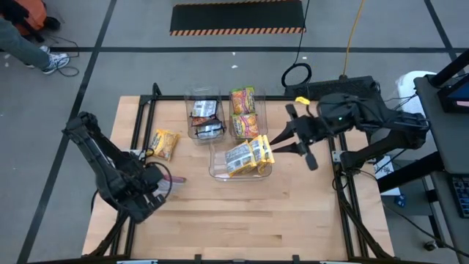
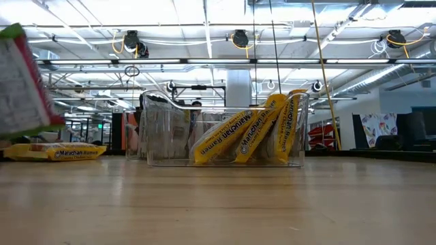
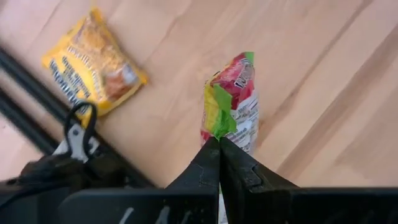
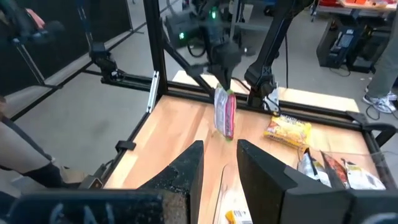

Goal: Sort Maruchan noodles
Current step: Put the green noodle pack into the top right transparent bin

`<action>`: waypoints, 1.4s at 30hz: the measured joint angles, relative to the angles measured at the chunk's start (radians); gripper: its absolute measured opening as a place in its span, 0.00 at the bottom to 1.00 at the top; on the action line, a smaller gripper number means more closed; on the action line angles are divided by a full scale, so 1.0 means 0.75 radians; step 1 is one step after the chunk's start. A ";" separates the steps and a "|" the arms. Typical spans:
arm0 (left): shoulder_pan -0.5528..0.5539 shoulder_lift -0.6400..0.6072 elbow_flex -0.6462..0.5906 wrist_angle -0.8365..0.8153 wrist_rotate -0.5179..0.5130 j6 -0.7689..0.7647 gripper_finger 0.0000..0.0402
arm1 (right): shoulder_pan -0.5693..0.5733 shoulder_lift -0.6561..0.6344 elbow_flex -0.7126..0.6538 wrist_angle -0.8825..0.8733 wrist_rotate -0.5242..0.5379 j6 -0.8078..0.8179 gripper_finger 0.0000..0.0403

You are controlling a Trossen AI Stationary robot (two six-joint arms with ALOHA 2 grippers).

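Note:
My left gripper (image 3: 219, 144) is shut on a lime-green and red Maruchan noodle packet (image 3: 233, 99), held above the table's left part (image 1: 176, 179) and seen again in the low view (image 2: 20, 82). A yellow packet (image 1: 165, 143) lies flat on the table beyond it. Three clear bins stand mid-table: one with dark packets (image 1: 204, 117), one with green and orange packets (image 1: 245, 114), and one with yellow packets leaning on edge (image 1: 245, 155). My right gripper (image 1: 277, 143) hovers open at the yellow bin's right side, touching nothing. My left gripper pinches the packet's lime-green end seam (image 3: 217, 122) between its two fingers. The fingers come steeply from above, pointing down. The packet hangs edge-on below them, clear of the table, as the right wrist view shows (image 4: 225, 113).
Black frame rails (image 1: 143, 125) run along the table's left and right sides. Bare wood (image 1: 242, 213) stretches across the near half of the table. A person's legs (image 1: 29, 44) show on the floor beyond the far left corner.

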 joint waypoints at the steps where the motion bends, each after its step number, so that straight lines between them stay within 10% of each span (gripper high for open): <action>1: 0.001 -0.004 0.010 0.003 -0.020 0.001 0.00 | 0.000 0.001 -0.012 0.006 0.000 0.000 0.23; 42: 0.164 -0.055 0.090 -0.001 -0.396 0.032 0.00 | -0.001 -0.070 -0.036 0.007 0.001 0.000 0.23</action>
